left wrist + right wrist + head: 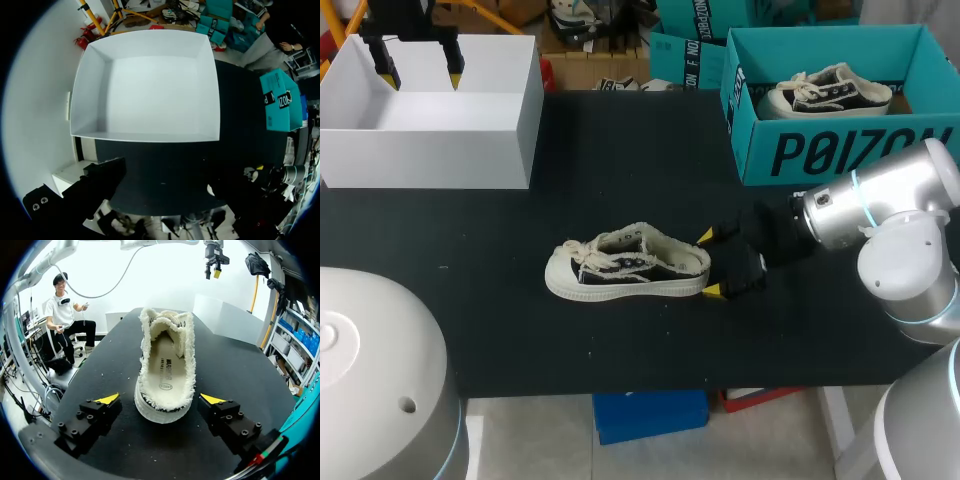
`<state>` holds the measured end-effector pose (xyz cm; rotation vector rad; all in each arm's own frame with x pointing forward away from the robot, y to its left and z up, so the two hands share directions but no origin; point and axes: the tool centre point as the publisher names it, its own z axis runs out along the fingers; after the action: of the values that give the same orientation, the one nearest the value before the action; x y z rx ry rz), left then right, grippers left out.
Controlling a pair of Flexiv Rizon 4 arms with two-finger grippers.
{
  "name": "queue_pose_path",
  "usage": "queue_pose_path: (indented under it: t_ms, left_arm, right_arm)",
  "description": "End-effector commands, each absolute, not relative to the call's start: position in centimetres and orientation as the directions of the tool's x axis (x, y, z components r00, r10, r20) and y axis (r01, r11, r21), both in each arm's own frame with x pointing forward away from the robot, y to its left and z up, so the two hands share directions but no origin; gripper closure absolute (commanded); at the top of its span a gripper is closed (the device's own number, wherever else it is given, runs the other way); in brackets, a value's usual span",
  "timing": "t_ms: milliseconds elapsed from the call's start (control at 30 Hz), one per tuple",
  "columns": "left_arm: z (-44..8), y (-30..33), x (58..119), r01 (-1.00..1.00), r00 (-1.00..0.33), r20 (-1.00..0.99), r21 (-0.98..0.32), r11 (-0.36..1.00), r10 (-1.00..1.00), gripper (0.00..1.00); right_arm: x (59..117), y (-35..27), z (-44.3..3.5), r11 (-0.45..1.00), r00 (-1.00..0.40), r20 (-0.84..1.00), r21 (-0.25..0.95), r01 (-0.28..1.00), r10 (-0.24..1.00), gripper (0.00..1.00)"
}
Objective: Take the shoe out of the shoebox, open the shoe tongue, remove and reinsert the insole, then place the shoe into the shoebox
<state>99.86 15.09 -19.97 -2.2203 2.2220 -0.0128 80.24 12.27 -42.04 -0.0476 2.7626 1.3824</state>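
Shoe lies on its sole near the middle of the black table, toe toward 9 o'clock, heel toward 3 o'clock; black canvas, cream frayed edging, cream laces. Right wrist view looks straight into it from the heel: shoe upright, insole lying flat inside. Right gripper sits at the shoe's 3 o'clock, spread wide, one yellow tip to either side of the heel. Right wrist view shows a gap between each tip and the shoe, so the right gripper holds nothing. White box stands at 10 o'clock from the shoe, open on top. Left gripper hangs above the box's far part, fingers wide apart. Left wrist view: left gripper looks down into the white box, nothing between its fingers. Teal shoebox at 2 o'clock from the shoe, with a second shoe lying inside.
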Motion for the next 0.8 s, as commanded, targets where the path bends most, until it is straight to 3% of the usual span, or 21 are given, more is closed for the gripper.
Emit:
queue_pose_path:
  t_ms: [33,800]
  left_arm:
    - [-19.9,15.1,99.8,-1.0,0.0,0.005,-0.006,0.0,-1.0,0.0]
    - [-19.9,15.1,99.8,-1.0,0.0,0.005,-0.006,0.0,-1.0,0.0]
  right_arm:
    - [80.4,13.4,-43.0,0.589,-0.998,-0.061,0.807,-0.049,0.001,0.0]
    - [81.0,15.6,-44.0,0.549,-0.999,-0.047,0.836,-0.025,0.026,0.0]
